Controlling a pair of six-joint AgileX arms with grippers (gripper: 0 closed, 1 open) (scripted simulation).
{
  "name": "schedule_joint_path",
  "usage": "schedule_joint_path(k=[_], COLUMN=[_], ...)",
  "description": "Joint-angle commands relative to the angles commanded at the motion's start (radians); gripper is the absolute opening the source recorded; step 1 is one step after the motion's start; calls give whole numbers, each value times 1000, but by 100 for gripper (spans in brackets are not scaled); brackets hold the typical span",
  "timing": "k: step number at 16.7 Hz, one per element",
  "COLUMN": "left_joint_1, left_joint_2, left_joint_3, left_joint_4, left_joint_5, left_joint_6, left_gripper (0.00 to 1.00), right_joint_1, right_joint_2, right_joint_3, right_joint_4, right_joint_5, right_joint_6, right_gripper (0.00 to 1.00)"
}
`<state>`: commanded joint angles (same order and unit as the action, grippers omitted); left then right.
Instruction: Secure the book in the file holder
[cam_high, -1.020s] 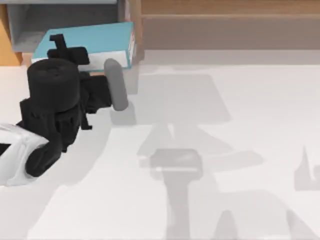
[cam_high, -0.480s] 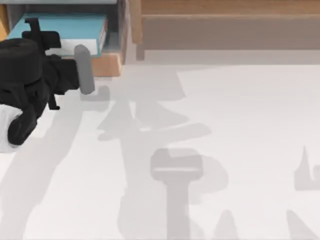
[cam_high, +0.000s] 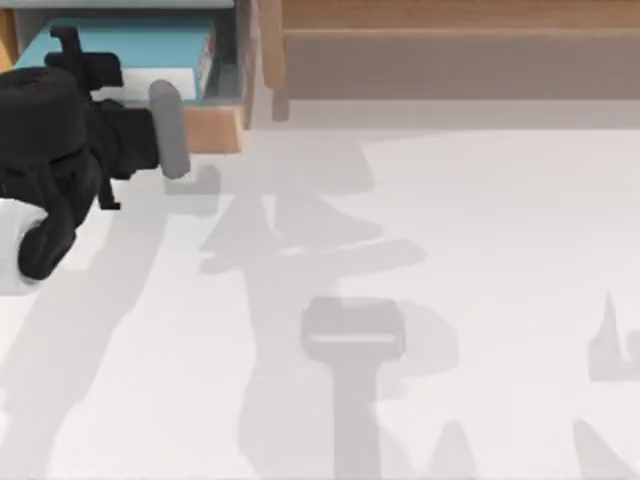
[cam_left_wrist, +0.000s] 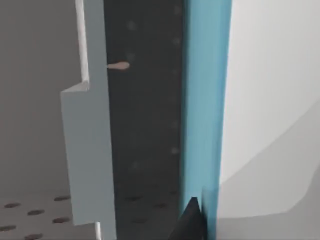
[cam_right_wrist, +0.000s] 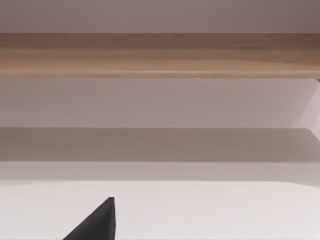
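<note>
The teal-blue book (cam_high: 150, 45) lies inside the grey file holder (cam_high: 243, 50) at the top left of the table, behind its light wooden front lip (cam_high: 212, 130). My left gripper (cam_high: 85, 68) reaches in over the lip and is shut on the book. In the left wrist view a dark fingertip (cam_left_wrist: 192, 220) rests against the book's teal cover (cam_left_wrist: 205, 100), with a grey wall of the holder (cam_left_wrist: 90, 150) alongside. In the right wrist view part of my right gripper (cam_right_wrist: 100, 222) hangs over the white table, facing the back.
A long brown wooden shelf (cam_high: 450, 50) runs along the back edge, right of the file holder, and crosses the right wrist view (cam_right_wrist: 160, 55). The white table (cam_high: 450, 250) carries only the arms' shadows.
One second ago the book stuck out in front of the holder. Half a second ago it was inside. Since then the left arm and book have shifted only slightly toward the back.
</note>
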<state>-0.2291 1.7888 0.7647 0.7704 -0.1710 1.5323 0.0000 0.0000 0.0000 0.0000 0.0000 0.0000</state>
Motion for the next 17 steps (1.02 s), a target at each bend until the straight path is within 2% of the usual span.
schedule_joint_path(k=[9, 17], left_joint_1=[14, 14], left_joint_2=[87, 87], left_joint_3=[87, 87], left_joint_4=[-11, -11], left_joint_5=[14, 14], left_joint_6=[4, 4], left_gripper=[0, 60], right_joint_1=[0, 0], right_joint_2=[0, 0], right_joint_3=[0, 0], right_joint_4=[0, 0], right_joint_5=[0, 0], right_joint_6=[0, 0], right_gripper=[100, 100])
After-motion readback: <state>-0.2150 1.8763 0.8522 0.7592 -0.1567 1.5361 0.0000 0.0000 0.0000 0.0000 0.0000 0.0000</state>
